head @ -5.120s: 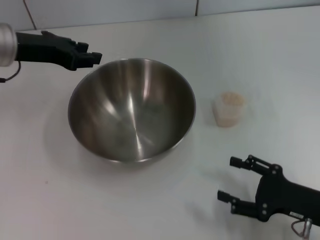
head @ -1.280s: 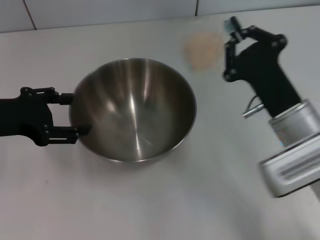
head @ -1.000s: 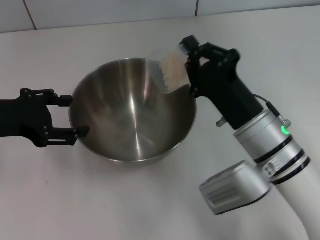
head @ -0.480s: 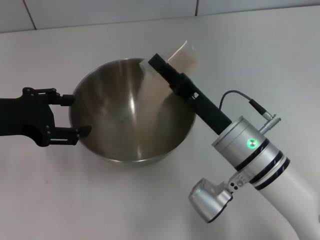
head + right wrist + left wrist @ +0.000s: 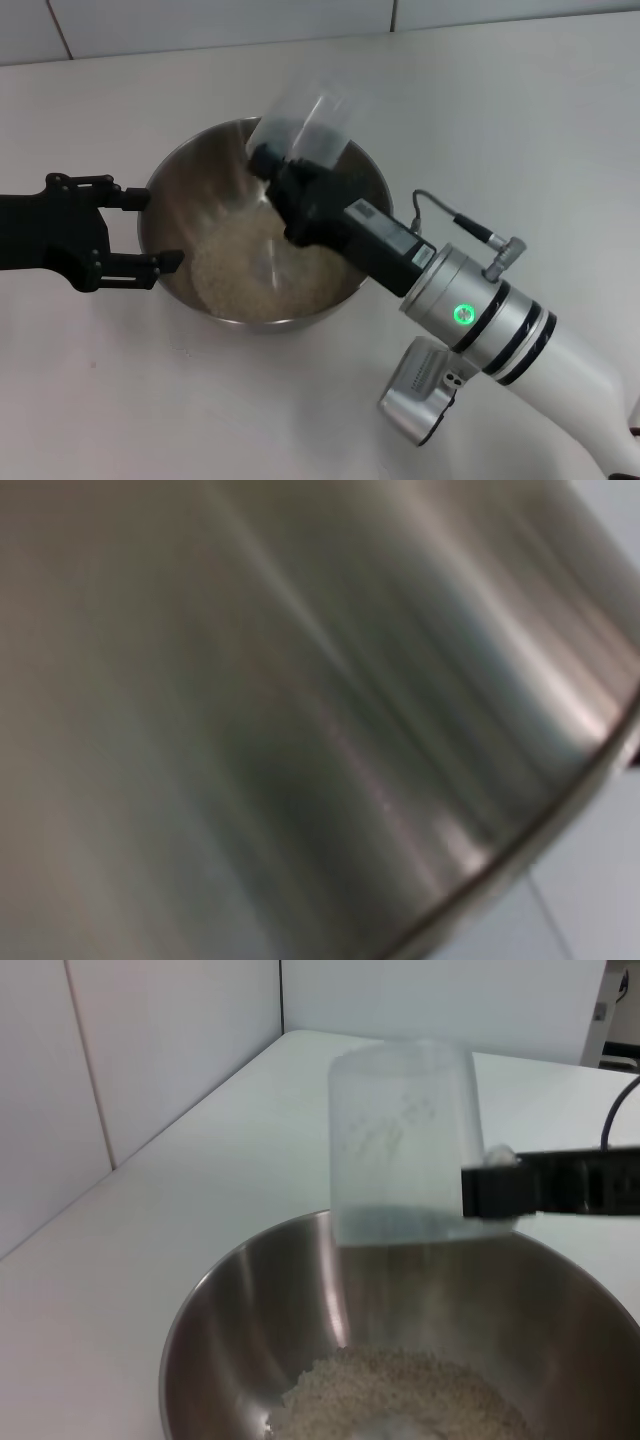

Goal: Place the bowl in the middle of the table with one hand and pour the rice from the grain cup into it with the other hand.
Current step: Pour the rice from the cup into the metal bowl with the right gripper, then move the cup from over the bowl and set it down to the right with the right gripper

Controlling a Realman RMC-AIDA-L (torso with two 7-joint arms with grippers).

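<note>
The steel bowl stands on the white table and holds a heap of rice. My right gripper is shut on the clear grain cup and holds it upside down over the bowl; the cup looks empty. In the left wrist view the upturned cup hangs above the rice in the bowl. My left gripper is open, its fingertips over the bowl's left rim. The right wrist view shows mostly the bowl's steel wall.
A tiled wall runs along the table's far edge. My right arm reaches across the front right of the table to the bowl.
My right gripper has picked up the cup, turned it upside down and moved left over the bowl. The rice has fallen into the bowl. The left gripper has moved to the bowl's left rim and opened.
</note>
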